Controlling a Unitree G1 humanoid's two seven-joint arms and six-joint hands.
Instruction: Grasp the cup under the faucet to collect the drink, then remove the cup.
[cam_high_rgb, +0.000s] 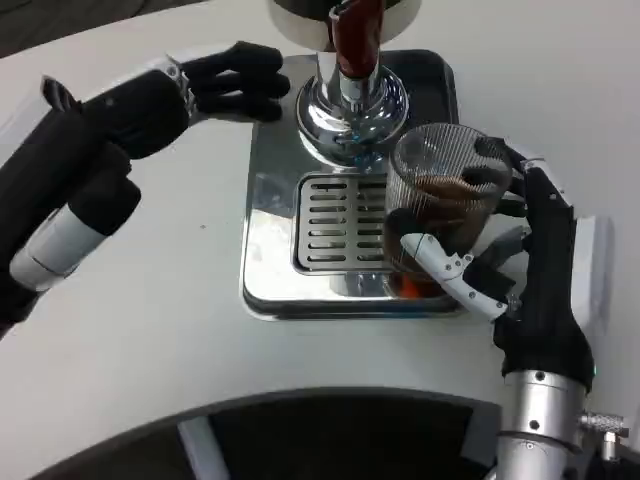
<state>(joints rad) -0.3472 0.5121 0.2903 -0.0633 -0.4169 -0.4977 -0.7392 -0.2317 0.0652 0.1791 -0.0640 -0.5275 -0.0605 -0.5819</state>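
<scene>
Your right hand (500, 250) grips the cup (440, 200), fingers wrapped round its ribbed wall, thumb across the front. The cup is held upright above the tray (270, 200), dark drink inside, just right of the faucet (350, 70) rather than squarely beneath it. Your left hand (235, 80) hovers by the tray's far left corner, fingers loose, holding nothing. I'd say the right hand takes it away.

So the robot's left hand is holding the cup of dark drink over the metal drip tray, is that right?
Not quite: the head view shows the right hand holding the cup of dark drink over the metal drip tray. The left hand hovers beside the dispenser base, holding nothing.
</scene>
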